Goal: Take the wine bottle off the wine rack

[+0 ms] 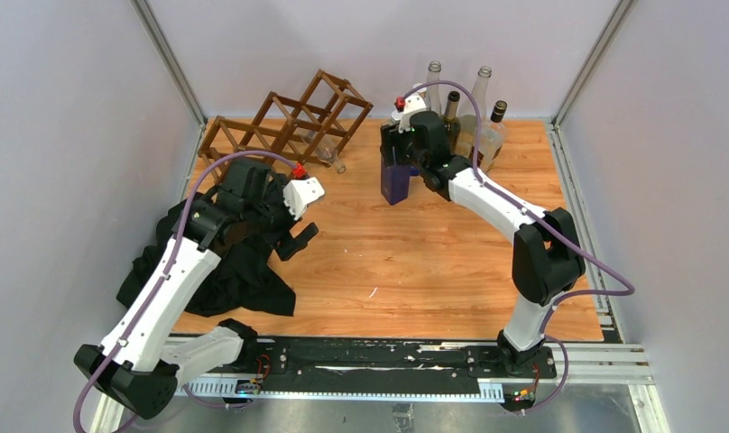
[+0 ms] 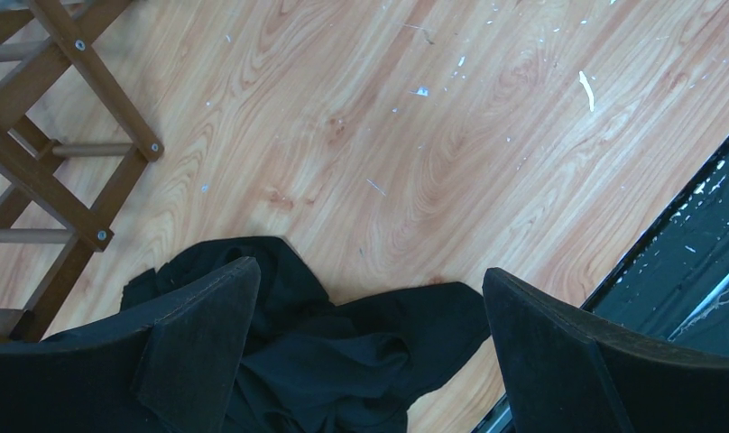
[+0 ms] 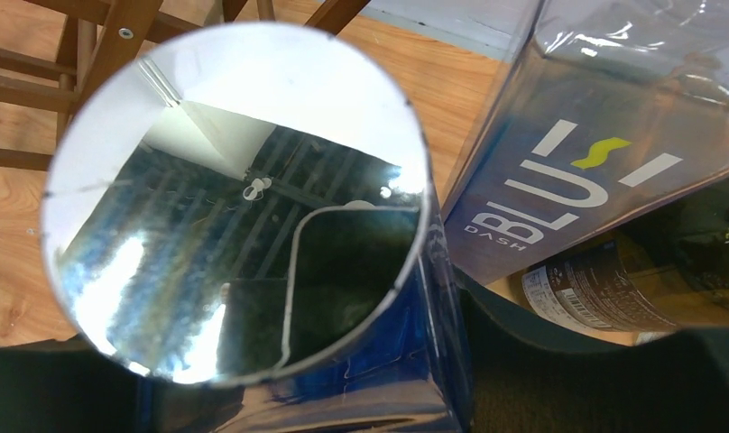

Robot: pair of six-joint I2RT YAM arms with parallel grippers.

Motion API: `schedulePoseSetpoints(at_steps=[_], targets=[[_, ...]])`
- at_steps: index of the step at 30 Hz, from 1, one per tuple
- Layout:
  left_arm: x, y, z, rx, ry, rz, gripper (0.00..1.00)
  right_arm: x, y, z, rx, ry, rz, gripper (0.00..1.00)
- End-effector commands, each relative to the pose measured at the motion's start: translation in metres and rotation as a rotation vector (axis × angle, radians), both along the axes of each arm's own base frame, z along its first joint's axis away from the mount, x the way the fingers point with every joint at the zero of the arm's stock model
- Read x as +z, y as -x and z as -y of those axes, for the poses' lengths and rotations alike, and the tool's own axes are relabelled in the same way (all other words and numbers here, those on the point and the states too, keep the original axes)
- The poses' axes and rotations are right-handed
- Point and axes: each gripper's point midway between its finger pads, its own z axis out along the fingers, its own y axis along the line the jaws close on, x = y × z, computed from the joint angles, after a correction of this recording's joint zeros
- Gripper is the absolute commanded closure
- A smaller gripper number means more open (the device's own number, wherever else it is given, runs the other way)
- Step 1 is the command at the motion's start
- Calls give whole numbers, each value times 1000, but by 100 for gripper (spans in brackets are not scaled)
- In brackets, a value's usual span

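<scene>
The dark brown lattice wine rack (image 1: 284,122) stands at the back left; its slats also show in the left wrist view (image 2: 45,171) and the right wrist view (image 3: 90,54). A clear glass bottle (image 1: 329,153) lies in one of the rack's right cells, neck sticking out toward the table. My right gripper (image 1: 399,135) is shut on a blue bottle (image 1: 395,180), held upright right of the rack. In the right wrist view the gripper (image 3: 289,383) clasps the blue bottle (image 3: 361,361) below its shiny round end. My left gripper (image 1: 296,240) is open and empty over a black cloth (image 2: 343,361).
Several bottles, clear (image 1: 433,81) and dark (image 1: 496,122), stand at the back right corner. A square bluish bottle lettered BLU (image 3: 568,171) and a dark labelled bottle (image 3: 613,280) lie close to the right gripper. The black cloth (image 1: 226,266) covers the front left. Grey walls enclose the table.
</scene>
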Motion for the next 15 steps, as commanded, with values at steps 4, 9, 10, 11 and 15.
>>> schedulePoseSetpoints(at_steps=[4,9,10,11,15], targets=[[4,-6,-1,8,-7,15,0,52,-9,13,-72,-101,133,31],[6,-15,1,13,-13,26,0,74,8,20,-76,-154,138,12],[7,-16,1,14,-15,27,0,78,13,21,-75,-162,136,11],[7,-17,1,15,-16,27,0,80,17,22,-75,-170,133,10],[9,-22,1,22,-22,33,0,92,34,36,-106,-176,109,8]])
